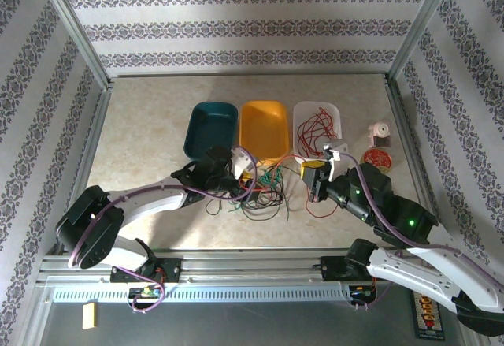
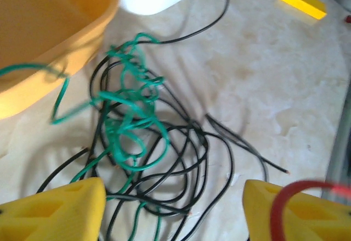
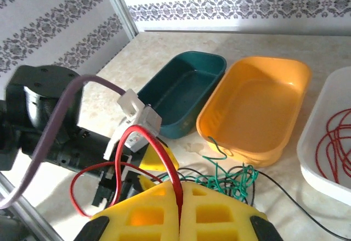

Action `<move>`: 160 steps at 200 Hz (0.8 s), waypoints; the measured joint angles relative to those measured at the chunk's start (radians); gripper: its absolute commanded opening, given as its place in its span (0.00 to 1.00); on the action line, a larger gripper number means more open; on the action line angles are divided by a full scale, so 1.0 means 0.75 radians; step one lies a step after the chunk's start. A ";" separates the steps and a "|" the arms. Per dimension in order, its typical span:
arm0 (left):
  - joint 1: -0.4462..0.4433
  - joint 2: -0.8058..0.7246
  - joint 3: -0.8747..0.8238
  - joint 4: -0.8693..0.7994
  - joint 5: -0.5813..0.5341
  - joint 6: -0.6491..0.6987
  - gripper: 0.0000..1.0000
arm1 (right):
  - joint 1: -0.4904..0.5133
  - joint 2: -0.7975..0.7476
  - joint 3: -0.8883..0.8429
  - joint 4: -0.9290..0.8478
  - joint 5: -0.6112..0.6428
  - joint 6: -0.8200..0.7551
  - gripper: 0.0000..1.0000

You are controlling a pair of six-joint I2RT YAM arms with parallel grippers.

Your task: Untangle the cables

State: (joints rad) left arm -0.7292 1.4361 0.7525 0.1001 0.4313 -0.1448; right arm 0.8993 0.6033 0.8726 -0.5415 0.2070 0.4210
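The cables lie tangled on the table: green loops (image 2: 131,115) over black loops (image 2: 189,158), also seen as a heap (image 1: 264,188) in front of the orange tray. My left gripper (image 2: 173,211) is open just above the heap, its yellow fingers (image 2: 55,208) straddling the black loops and touching none. A red cable (image 3: 159,150) arches up from my right gripper (image 3: 180,191), which is shut on it; the same red cable (image 2: 307,189) curves over the left gripper's right finger. In the top view the left gripper (image 1: 246,177) and right gripper (image 1: 313,176) flank the heap.
Three trays stand in a row behind the heap: teal (image 1: 211,129), orange (image 1: 264,129), and white (image 1: 335,112) with red wires in it. A small reel of red wire (image 1: 378,158) and a white object (image 1: 380,133) sit at the right. A yellow block (image 2: 301,0) lies nearby.
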 measured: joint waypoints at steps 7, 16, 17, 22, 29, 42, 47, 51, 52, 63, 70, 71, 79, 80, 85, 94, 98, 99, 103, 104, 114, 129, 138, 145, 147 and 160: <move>-0.008 0.012 0.026 0.001 0.013 0.009 0.73 | 0.001 -0.001 0.000 -0.011 0.014 0.001 0.00; -0.015 0.032 0.056 0.004 0.019 0.015 0.73 | 0.001 0.000 0.000 -0.017 0.030 0.001 0.00; -0.016 0.036 0.061 0.006 0.019 0.016 0.73 | 0.001 0.000 0.000 -0.018 0.031 0.001 0.00; -0.020 0.047 0.073 0.012 0.018 0.017 0.73 | 0.001 0.001 0.000 -0.020 0.043 0.001 0.00; -0.021 0.060 0.079 0.031 0.017 0.016 0.73 | 0.001 0.002 0.000 -0.022 0.067 0.002 0.00; -0.023 0.071 0.076 0.063 -0.005 0.009 0.74 | 0.000 0.003 0.000 -0.021 0.134 0.003 0.00; -0.023 0.072 0.070 0.080 -0.028 0.003 0.74 | 0.000 0.003 0.000 -0.018 0.161 0.002 0.00; -0.023 0.072 0.063 0.096 -0.054 -0.007 0.74 | -0.001 0.003 0.000 -0.013 0.180 0.001 0.00; -0.023 0.072 0.061 0.098 -0.058 -0.009 0.74 | -0.002 0.003 -0.001 -0.011 0.188 0.000 0.00; -0.023 0.071 0.040 0.139 -0.136 -0.037 0.76 | -0.020 0.007 -0.001 0.014 0.234 -0.002 0.00; -0.023 0.071 0.024 0.158 -0.187 -0.054 0.77 | -0.050 0.013 -0.001 0.037 0.254 -0.003 0.00; -0.023 0.071 0.022 0.158 -0.194 -0.056 0.77 | -0.054 0.014 -0.001 0.040 0.256 -0.003 0.00; -0.023 0.069 0.003 0.168 -0.264 -0.080 0.77 | -0.101 0.025 -0.001 0.068 0.268 -0.002 0.00; -0.023 0.069 0.001 0.168 -0.271 -0.083 0.77 | -0.110 0.028 -0.001 0.076 0.269 -0.003 0.00; -0.023 0.069 -0.011 0.168 -0.313 -0.099 0.77 | -0.152 0.040 -0.001 0.099 0.271 -0.002 0.00; -0.023 0.069 -0.032 0.167 -0.397 -0.129 0.78 | -0.223 0.064 0.001 0.142 0.266 -0.002 0.00; -0.023 0.069 -0.041 0.166 -0.435 -0.141 0.78 | -0.262 0.080 0.002 0.162 0.265 -0.001 0.00; -0.023 0.069 -0.042 0.166 -0.442 -0.144 0.78 | -0.269 0.083 0.003 0.164 0.264 -0.001 0.00; -0.023 0.069 -0.050 0.166 -0.475 -0.157 0.78 | -0.305 0.099 0.006 0.184 0.256 0.001 0.00; -0.023 0.069 -0.052 0.166 -0.481 -0.160 0.78 | -0.312 0.103 0.007 0.187 0.257 0.001 0.00; -0.023 0.064 -0.072 0.166 -0.558 -0.189 0.78 | -0.410 0.154 0.019 0.233 0.241 0.011 0.00; -0.023 0.043 -0.100 0.165 -0.649 -0.222 0.78 | -0.535 0.238 0.032 0.317 0.216 0.031 0.00; -0.023 0.028 -0.107 0.165 -0.688 -0.235 0.79 | -0.593 0.296 0.041 0.358 0.213 0.040 0.00; -0.023 0.018 -0.108 0.166 -0.713 -0.241 0.79 | -0.631 0.341 0.045 0.392 0.210 0.045 0.00; -0.023 0.016 -0.108 0.166 -0.717 -0.243 0.79 | -0.642 0.354 0.045 0.401 0.207 0.046 0.00; -0.023 0.002 -0.108 0.166 -0.747 -0.250 0.79 | -0.703 0.430 0.050 0.457 0.186 0.054 0.00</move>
State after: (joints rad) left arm -0.7464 1.4376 0.6716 0.2249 -0.1291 -0.3321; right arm 0.3721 0.9260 0.9100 -0.1986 0.3466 0.4618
